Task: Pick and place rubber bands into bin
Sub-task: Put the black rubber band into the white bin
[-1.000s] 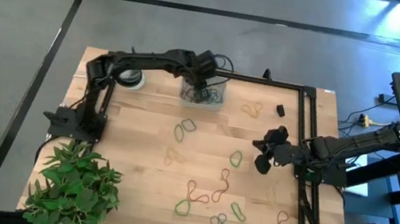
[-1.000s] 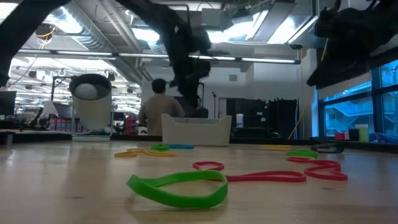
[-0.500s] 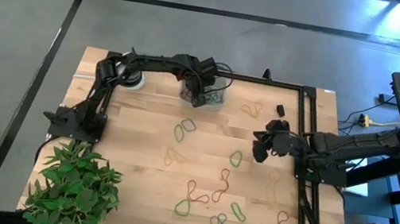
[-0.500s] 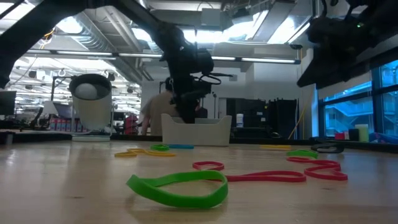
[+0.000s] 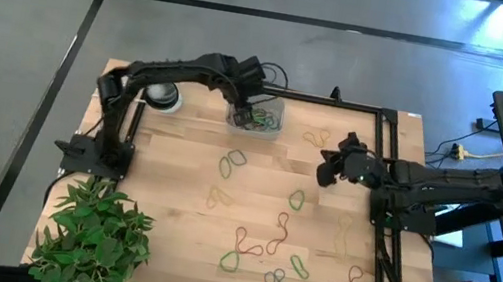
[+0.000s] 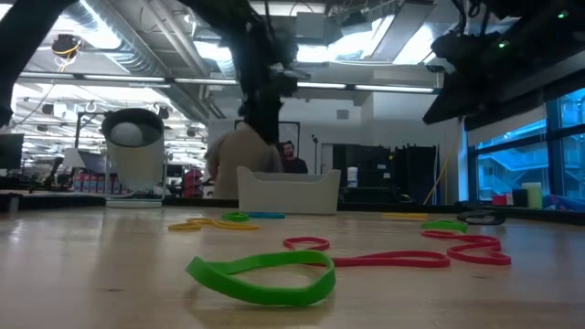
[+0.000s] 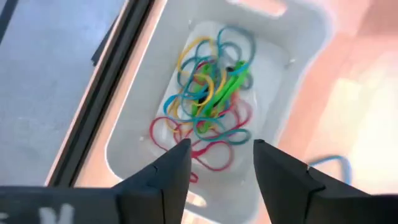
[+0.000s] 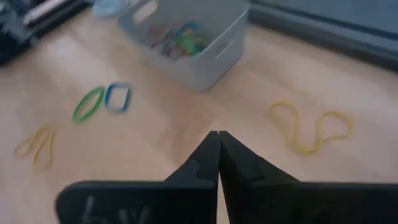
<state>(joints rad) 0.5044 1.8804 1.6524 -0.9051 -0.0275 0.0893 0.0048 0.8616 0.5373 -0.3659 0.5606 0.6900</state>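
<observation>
- Translucent plastic forms the bin (image 5: 257, 119), which sits near the far edge of the wooden counter (image 5: 171, 199) and holds a tangle of rubber bands (image 7: 208, 93) in green, red, yellow and blue.
- Left gripper (image 7: 219, 163) hangs directly over the bin, its fingers (image 7: 173, 168) spread apart with nothing between them; the heap in the bin shows through the gap.
- Right gripper (image 8: 218, 146) hovers above the counter to the right of the bin, fingers (image 8: 205, 158) pressed together and empty.
- A yellow band (image 8: 310, 134) lies on the wood ahead of the right gripper, between it and the counter's far edge.
- A green and a blue loop (image 8: 102, 101) lie side by side just in front of the bin.
- More loose bands (image 5: 274, 256) in green, red and tan are scattered over the near half of the counter.
- A white-and-black container-like object (image 5: 161, 96) stands left of the bin, and a leafy plant (image 5: 94, 238) fills the near left corner.
</observation>
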